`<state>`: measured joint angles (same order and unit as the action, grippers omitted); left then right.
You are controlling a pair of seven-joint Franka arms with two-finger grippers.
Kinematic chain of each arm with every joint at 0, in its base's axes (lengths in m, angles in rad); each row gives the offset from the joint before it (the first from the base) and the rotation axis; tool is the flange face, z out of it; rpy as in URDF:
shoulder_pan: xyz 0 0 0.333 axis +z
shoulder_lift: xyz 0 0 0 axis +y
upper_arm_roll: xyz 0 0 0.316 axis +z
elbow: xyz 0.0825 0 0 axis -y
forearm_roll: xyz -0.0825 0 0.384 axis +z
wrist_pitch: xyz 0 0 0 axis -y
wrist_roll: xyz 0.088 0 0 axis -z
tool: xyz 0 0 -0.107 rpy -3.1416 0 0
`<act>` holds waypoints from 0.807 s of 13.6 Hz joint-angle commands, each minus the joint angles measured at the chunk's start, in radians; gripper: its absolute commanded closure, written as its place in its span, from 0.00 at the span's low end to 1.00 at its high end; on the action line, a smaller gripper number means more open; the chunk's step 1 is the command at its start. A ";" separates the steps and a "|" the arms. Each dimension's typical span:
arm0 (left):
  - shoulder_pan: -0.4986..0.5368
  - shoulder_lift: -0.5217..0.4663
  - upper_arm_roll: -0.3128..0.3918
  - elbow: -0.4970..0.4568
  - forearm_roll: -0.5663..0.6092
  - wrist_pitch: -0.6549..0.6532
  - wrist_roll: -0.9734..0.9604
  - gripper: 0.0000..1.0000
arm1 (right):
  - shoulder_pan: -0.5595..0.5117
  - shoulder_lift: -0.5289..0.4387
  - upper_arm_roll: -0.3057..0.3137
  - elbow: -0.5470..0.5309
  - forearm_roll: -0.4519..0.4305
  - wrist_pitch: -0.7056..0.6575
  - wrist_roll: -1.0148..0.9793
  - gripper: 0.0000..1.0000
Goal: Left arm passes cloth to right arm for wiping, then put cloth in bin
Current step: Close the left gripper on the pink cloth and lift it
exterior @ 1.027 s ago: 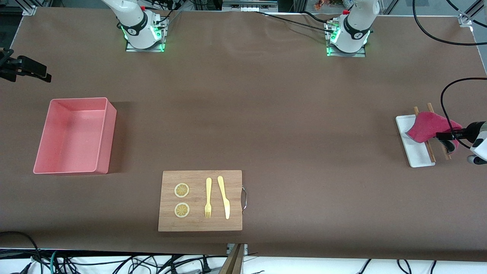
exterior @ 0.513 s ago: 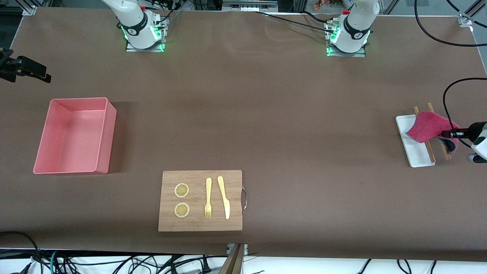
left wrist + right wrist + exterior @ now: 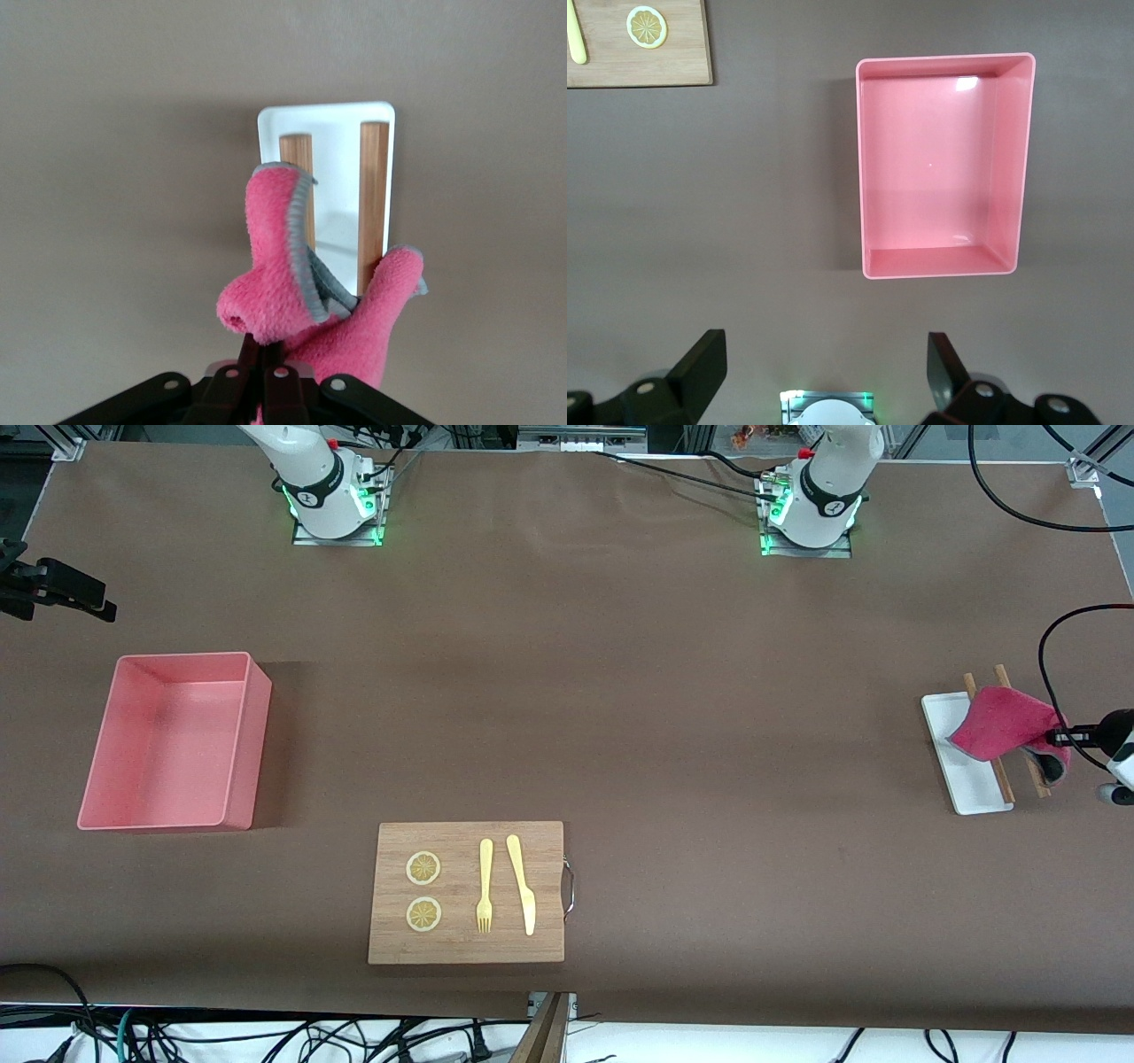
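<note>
The magenta-pink cloth with its grey border is bunched and raised over a small white tray and two wooden sticks at the left arm's end of the table. My left gripper is shut on one edge of the cloth, its fingers pinched together in the left wrist view. The salmon-pink bin stands empty at the right arm's end. My right gripper is open and holds nothing, high over the table between its own base and the bin.
A wooden board with a metal handle lies near the front camera's edge. On it are two lemon slices, a yellow fork and a yellow knife. A black cable loops above the left gripper.
My left gripper has shut on the cloth. The right arm has barely moved.
</note>
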<state>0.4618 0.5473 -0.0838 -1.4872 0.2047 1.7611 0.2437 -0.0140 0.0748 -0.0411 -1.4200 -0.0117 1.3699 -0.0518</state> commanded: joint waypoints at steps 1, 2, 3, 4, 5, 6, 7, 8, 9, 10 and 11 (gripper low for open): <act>-0.002 0.000 -0.011 0.047 0.019 -0.022 0.058 1.00 | -0.015 0.002 0.006 0.009 0.013 0.005 -0.016 0.00; -0.003 -0.010 -0.014 0.056 0.018 -0.022 0.069 1.00 | -0.015 0.002 0.006 0.009 0.016 0.005 -0.016 0.00; -0.008 -0.015 -0.019 0.067 0.016 -0.029 0.069 1.00 | -0.014 0.003 0.007 0.009 0.015 0.008 -0.016 0.00; -0.020 -0.018 -0.021 0.076 0.013 -0.060 0.068 1.00 | -0.012 0.017 0.007 0.009 0.010 0.015 -0.017 0.00; -0.032 -0.030 -0.021 0.105 0.016 -0.093 0.066 1.00 | -0.012 0.025 0.007 0.009 0.009 0.017 -0.016 0.00; -0.054 -0.036 -0.021 0.135 0.015 -0.132 0.066 1.00 | -0.015 0.025 0.006 0.009 0.010 0.018 -0.016 0.00; -0.080 -0.041 -0.021 0.174 0.021 -0.182 0.066 1.00 | -0.018 0.025 0.006 0.007 0.015 0.021 -0.016 0.00; -0.107 -0.043 -0.019 0.214 0.022 -0.230 0.065 1.00 | -0.018 0.026 0.006 0.004 0.019 0.027 -0.016 0.00; -0.138 -0.044 -0.021 0.252 0.021 -0.280 0.065 1.00 | -0.015 0.034 0.006 0.004 0.015 0.026 -0.016 0.00; -0.172 -0.044 -0.021 0.286 0.019 -0.335 0.063 1.00 | -0.009 0.034 0.009 0.003 0.009 0.026 -0.017 0.00; -0.220 -0.052 -0.019 0.315 0.018 -0.379 0.059 1.00 | -0.009 0.033 0.010 0.004 0.010 0.032 -0.017 0.00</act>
<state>0.3111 0.4952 -0.1104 -1.2418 0.2046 1.4655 0.2892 -0.0154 0.1117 -0.0396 -1.4201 -0.0117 1.3948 -0.0523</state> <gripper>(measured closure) 0.969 0.000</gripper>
